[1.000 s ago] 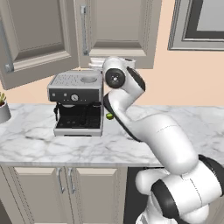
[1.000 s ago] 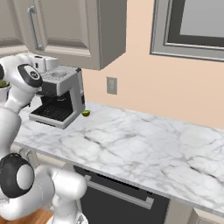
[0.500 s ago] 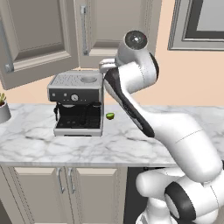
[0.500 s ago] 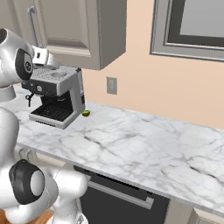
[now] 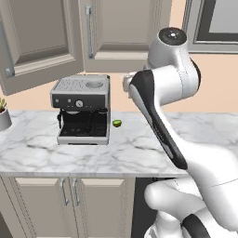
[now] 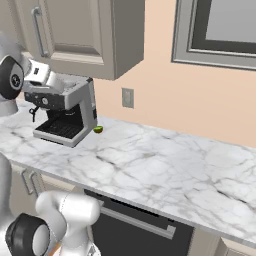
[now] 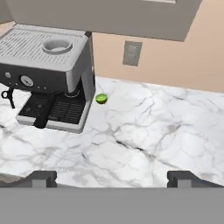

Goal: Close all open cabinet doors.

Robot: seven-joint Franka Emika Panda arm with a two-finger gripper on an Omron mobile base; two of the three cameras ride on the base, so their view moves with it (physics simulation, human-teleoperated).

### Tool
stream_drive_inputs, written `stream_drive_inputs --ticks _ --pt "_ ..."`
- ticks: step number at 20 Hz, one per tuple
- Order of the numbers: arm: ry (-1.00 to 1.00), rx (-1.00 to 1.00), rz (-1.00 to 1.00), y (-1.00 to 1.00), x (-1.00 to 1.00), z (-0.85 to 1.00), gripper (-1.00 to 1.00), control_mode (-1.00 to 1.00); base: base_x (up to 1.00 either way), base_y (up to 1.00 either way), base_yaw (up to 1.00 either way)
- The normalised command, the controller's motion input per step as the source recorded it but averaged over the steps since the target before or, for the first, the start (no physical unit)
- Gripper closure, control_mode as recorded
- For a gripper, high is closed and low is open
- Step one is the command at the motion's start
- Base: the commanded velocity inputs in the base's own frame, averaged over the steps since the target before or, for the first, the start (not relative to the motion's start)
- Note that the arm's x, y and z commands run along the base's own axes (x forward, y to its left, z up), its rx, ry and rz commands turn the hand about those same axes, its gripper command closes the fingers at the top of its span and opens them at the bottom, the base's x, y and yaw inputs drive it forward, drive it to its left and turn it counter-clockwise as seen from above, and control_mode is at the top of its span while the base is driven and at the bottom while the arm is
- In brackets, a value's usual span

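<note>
One tall grey-beige cabinet door (image 5: 39, 39) hangs swung out over the counter at the upper left, its silver bar handle (image 5: 4, 49) at its left edge. To its right, the door (image 5: 125, 23) with the handle (image 5: 88, 28) looks flush with the cabinet; it appears again in the right base view (image 6: 70, 25). My hand (image 6: 41, 75) hovers beside the top of the coffee machine, below the cabinet. My gripper (image 7: 113, 178) is open, its two fingertips (image 7: 41, 177) far apart with nothing between them. It looks down at the counter.
A silver coffee machine (image 5: 82, 109) stands on the marble counter (image 5: 139, 153), with a small lime (image 5: 117, 123) to its right. A wall outlet (image 7: 132, 53) sits behind. A potted plant (image 5: 3, 116) is at the far left. A window (image 6: 220, 25) is at the right.
My arm's elbow has risen and swung to the right, up to the height of the cabinets. The hand stays by the coffee machine's top. The doors have not moved.
</note>
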Motion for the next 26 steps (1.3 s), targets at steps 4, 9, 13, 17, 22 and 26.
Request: stream_drive_inputs --ticks 4,9,13,17,22,26 --pt "0.03 0.02 -0.03 -0.51 -0.65 -0.76 -1.00 -1.00 0.00 0.00 0.00" --pt "0.08 0.03 -0.04 -0.33 -0.10 -0.34 -1.00 -1.00 0.00 0.00 0.00" --pt "0.00 0.00 0.00 0.00 0.00 0.00 -1.00 -1.00 0.00 0.00 0.00" --pt "0.00 0.00 0.00 0.05 -0.04 0.00 -1.00 1.00 -0.03 0.30 0.00" --pt "0.00 0.00 0.00 0.00 0.00 0.00 -1.00 1.00 0.00 0.99 0.00" --pt "0.00 0.00 0.00 0.00 0.00 0.00 -1.00 1.00 -0.02 1.00 0.00"
